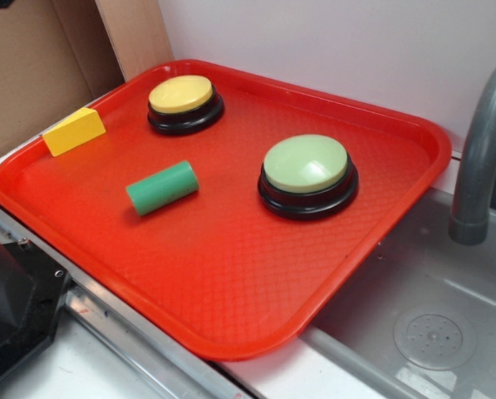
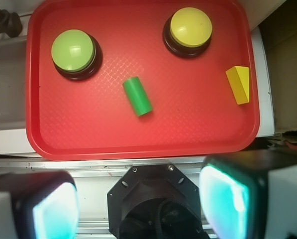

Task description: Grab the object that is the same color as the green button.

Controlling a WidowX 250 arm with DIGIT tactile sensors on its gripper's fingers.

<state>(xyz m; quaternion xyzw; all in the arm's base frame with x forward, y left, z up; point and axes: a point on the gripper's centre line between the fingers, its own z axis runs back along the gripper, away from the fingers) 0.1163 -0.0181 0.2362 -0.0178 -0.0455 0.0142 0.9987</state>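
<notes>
Gripper (image 2: 138, 199) is hanging wide open off the tray's (image 2: 138, 144) 6 o'clock edge, green cylinder (image 2: 137, 96) lying near the middle, untouched.

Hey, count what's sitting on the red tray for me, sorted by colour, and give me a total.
Green: 2, the green cylinder and the green button
Yellow: 2, the yellow button and the yellow wedge block
Total: 4 things on the red tray
</notes>
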